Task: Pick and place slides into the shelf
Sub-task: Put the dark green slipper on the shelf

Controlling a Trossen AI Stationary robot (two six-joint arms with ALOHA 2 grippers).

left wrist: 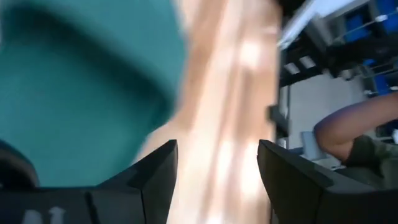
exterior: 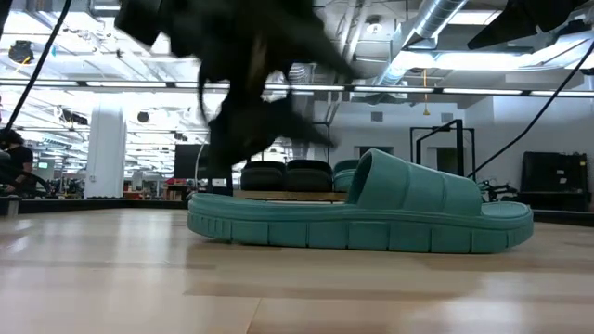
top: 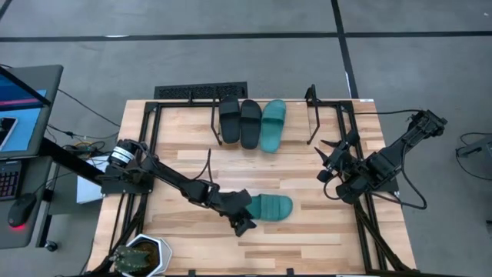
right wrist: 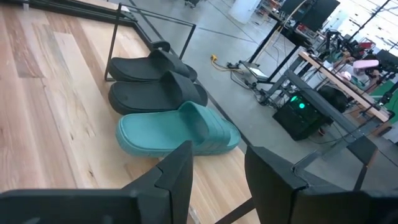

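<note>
Three slides already lie side by side in the shelf [top: 310, 115] at twelve o'clock on the bench [top: 184, 231]: two black slides [top: 239, 121] and one teal slide [top: 273, 125]. The fourth slide [top: 270, 207], also teal, lies on the bench toward six o'clock. The left gripper [top: 241, 216] is at its heel end with fingers open, holding nothing. The right gripper [top: 332, 159] waits at three o'clock, its fingers partly open and empty. The left fingers do not touch the slide; the low view shows them blurred.

Likely robotics lab: exposed ceiling ducts [exterior: 445, 28], equipment benches [right wrist: 336, 78], monitor [top: 19, 92].
</note>
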